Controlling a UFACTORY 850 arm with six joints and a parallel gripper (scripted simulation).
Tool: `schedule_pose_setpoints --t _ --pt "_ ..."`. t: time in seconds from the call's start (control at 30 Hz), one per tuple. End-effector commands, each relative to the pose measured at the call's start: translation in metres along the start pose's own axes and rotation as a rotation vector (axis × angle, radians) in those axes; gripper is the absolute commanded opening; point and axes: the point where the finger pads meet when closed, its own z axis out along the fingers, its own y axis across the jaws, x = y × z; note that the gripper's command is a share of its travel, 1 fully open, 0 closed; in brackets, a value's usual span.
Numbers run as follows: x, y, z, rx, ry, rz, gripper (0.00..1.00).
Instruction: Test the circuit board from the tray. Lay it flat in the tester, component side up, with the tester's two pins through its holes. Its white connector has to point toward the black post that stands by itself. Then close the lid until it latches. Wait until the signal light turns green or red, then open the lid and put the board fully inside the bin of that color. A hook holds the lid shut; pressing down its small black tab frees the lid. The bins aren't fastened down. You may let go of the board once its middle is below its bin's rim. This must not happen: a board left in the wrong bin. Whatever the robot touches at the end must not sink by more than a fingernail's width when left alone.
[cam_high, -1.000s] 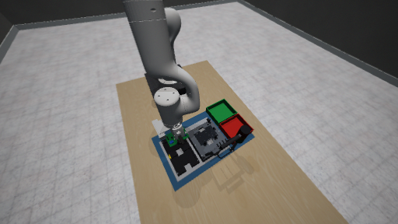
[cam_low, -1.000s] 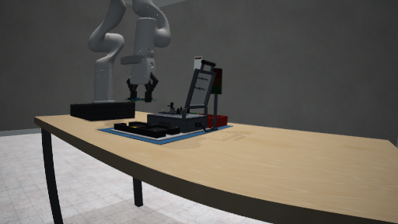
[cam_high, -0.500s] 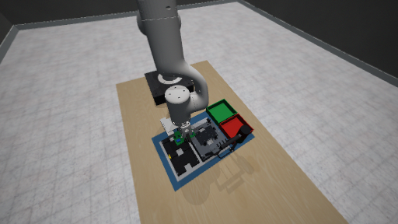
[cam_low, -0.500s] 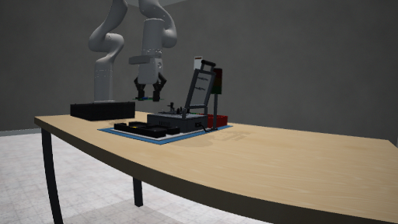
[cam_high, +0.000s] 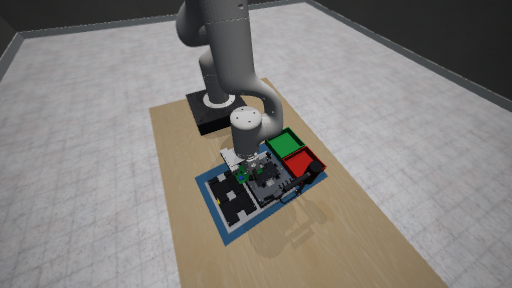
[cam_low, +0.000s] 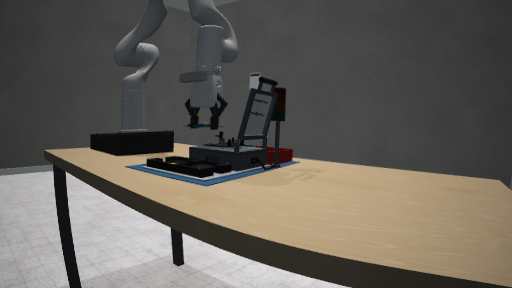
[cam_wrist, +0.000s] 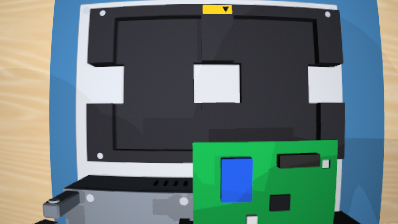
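My gripper (cam_low: 203, 121) is shut on the green circuit board (cam_wrist: 265, 182) and holds it level in the air, component side up, with a blue chip and black parts showing. The board also shows in the top view (cam_high: 242, 175), between the tray and the tester, and edge-on in the exterior view (cam_low: 202, 125). It hangs above the near edge of the grey tester (cam_low: 227, 155), whose lid (cam_low: 257, 112) stands open and upright. The black tray (cam_wrist: 215, 85) lies empty below. My fingers are out of sight in the wrist view.
The green bin (cam_high: 285, 142) and the red bin (cam_high: 300, 161) stand side by side beyond the tester (cam_high: 270, 182). The dark signal light (cam_low: 280, 104) rises on a post behind the lid. All sit on a blue mat (cam_high: 235, 235). The arm's black base (cam_high: 217, 112) is at the back.
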Motion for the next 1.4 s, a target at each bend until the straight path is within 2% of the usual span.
schedule_pose_setpoints --t 0.0,0.23,0.7,1.37 --pt "-0.019 -0.008 -0.002 0.002 0.001 0.0 0.79" --pt "-0.041 -0.015 -0.004 0.002 0.001 0.0 0.79" --pt "-0.066 -0.024 -0.006 0.002 0.001 0.0 0.79" --pt "-0.075 -0.027 -0.006 0.002 0.001 0.0 0.79"
